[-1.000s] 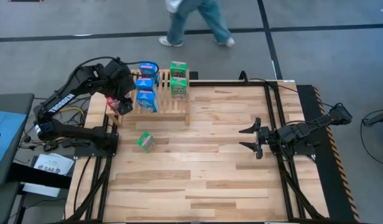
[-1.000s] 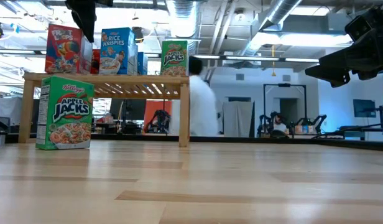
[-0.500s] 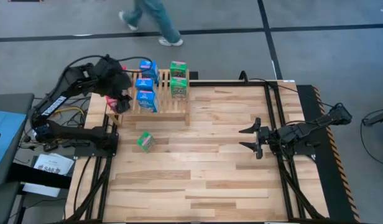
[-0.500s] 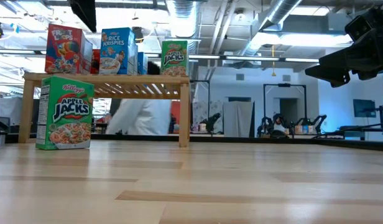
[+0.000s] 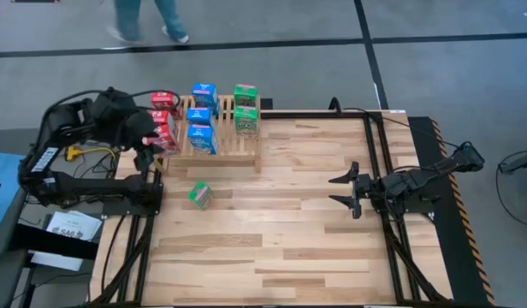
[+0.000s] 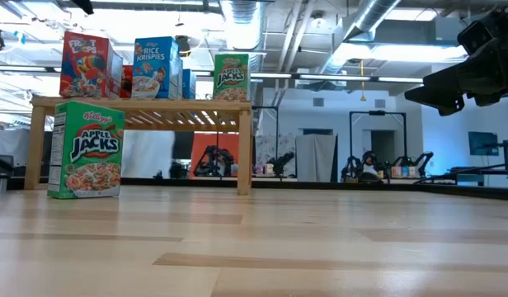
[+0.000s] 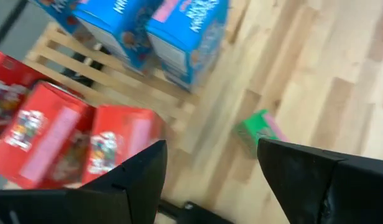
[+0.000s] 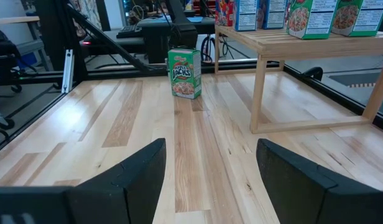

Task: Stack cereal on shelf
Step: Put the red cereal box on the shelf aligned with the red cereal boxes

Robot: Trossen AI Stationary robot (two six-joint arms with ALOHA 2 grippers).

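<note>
the plank table (image 5: pixel 272 239) carries the slatted shelf (image 5: pixel 214 145) at its far left corner, with red, blue and green cereal boxes standing on it. one green box (image 5: pixel 199 194) stands alone on the table in front of the shelf. the left claw (image 5: pixel 144 156) hovers just off the shelf's left end beside the red boxes (image 5: pixel 165 127), fingers apart and empty (arm folded back). the right claw (image 5: pixel 345 190), also apart, waits well away.

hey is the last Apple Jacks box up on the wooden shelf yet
No, one green Apple Jacks box stands upright on the tabletop beside the shelf, not on it.
</note>
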